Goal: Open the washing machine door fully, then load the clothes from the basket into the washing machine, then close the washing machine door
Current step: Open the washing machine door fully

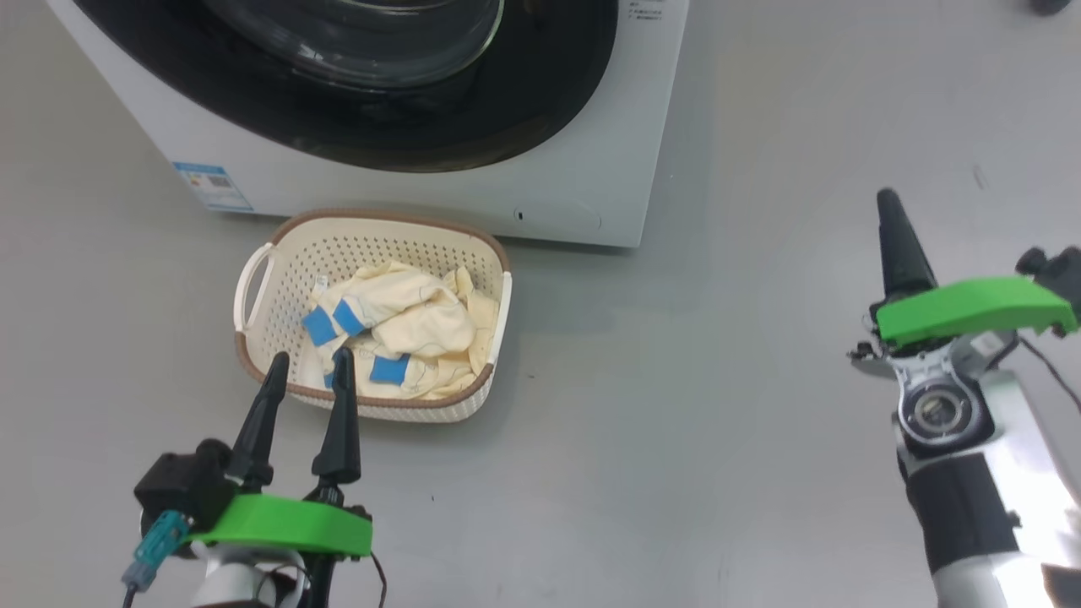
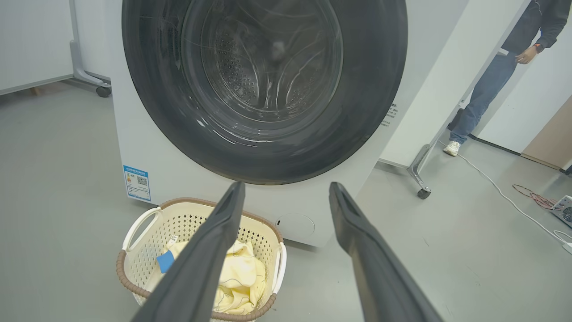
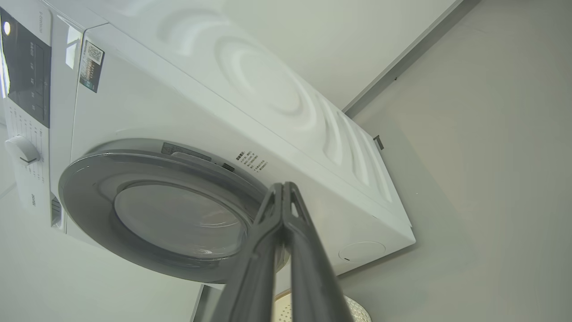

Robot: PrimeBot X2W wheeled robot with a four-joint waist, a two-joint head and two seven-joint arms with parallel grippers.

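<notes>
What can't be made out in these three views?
- Head view: top of the washing machine door cut off by the upper edge.
- Head view: blue label print too small to read.
- Left wrist view: clothes partly hidden behind one finger of the left gripper; garment count unclear.
- Right wrist view: basket mostly below the bottom edge and behind the right gripper.
- Left wrist view: person cut off by the top edge.
</notes>
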